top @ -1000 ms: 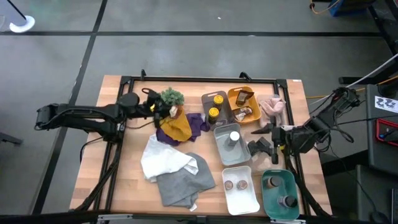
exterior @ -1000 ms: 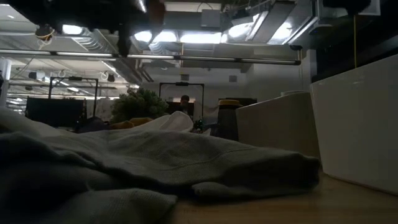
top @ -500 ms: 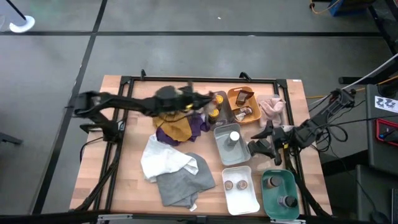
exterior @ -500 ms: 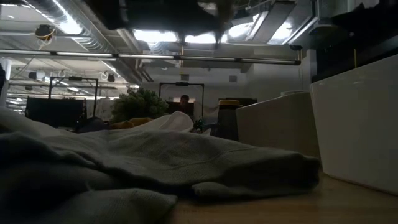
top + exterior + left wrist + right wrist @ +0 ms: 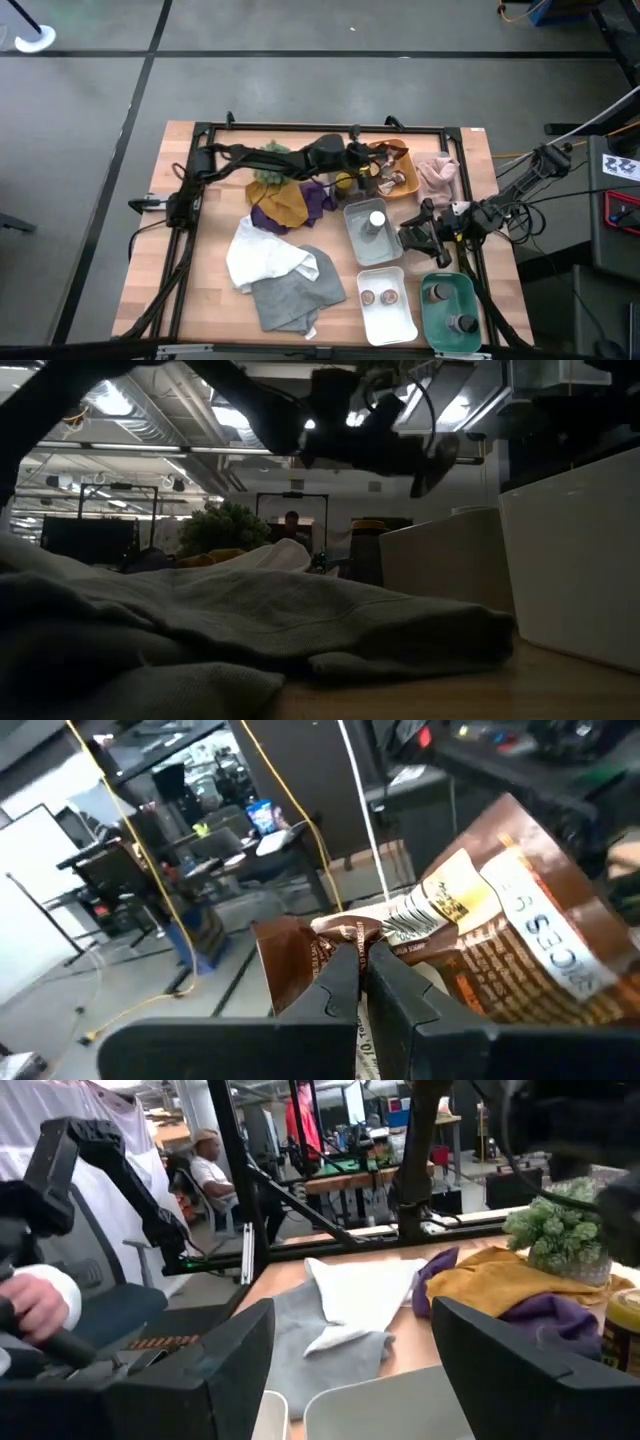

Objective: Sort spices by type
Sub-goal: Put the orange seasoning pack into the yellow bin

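My left gripper (image 5: 372,168) reaches over the orange tray (image 5: 408,160) at the table's far right and is shut on a brown foil packet (image 5: 500,940). In the low view it hangs high up (image 5: 428,460). Another brown packet (image 5: 393,153) lies in that tray. Yellow-topped tins (image 5: 343,181) stand in the grey tray beside it. A white-capped jar (image 5: 376,219) sits in the pale tray. Two bottles (image 5: 377,297) are in the white tray, and more bottles (image 5: 437,294) in the teal tray. My right gripper (image 5: 415,240) waits open (image 5: 350,1370) beside the pale tray. My left gripper pinches the brown foil packet by its crimped end edge (image 5: 340,932) between the two shut fingertips (image 5: 342,982). The packet stretches away from the fingers, tilted, with its label side up. Whether its far end rests in the orange tray, I cannot tell.
A bushy plant (image 5: 275,155) stands under the left arm. Mustard (image 5: 282,205) and purple (image 5: 322,196) cloths lie beside it, and a pink cloth (image 5: 438,175) by the right edge. White (image 5: 260,255) and grey (image 5: 297,290) cloths cover the near middle. A black frame (image 5: 320,128) rims the table.
My left arm has swung fast from the table's left side, past the plant, toward the right, and now stands over the orange tray. My right gripper has stayed beside the pale tray.
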{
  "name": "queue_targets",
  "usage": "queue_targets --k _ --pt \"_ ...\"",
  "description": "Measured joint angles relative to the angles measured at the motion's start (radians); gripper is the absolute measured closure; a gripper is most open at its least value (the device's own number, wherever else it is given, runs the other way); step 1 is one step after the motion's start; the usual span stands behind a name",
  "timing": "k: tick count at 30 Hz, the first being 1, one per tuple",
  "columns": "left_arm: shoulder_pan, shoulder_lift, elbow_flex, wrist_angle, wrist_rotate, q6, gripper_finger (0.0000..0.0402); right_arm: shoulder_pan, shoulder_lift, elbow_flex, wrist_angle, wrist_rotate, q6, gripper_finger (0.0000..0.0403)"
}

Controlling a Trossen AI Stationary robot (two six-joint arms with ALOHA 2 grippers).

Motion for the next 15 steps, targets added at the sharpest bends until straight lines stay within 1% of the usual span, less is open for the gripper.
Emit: queue_targets --k 3,6,8,12,15 --pt "0.011 0.06 0.062 -0.004 0.0 0.072 0.0401 -0.072 0.0 -0.041 0.075 -0.09 -0.011 0.0134" --pt "0.019 0.091 0.098 -0.032 -0.004 0.194 0.0401 -0.168 0.0 -0.071 0.134 -0.199 -0.018 0.0134" --pt "0.019 0.103 0.105 -0.046 -0.005 0.289 0.0401 -0.239 0.0 -0.083 0.161 -0.274 -0.018 0.0134" --pt "0.019 0.118 0.104 -0.079 -0.005 0.447 0.0399 -0.375 0.0 -0.086 0.161 -0.426 -0.001 0.0134" --pt "0.018 0.131 0.104 -0.076 -0.005 0.482 0.0387 -0.456 -0.003 -0.086 0.161 -0.543 0.006 0.0134"
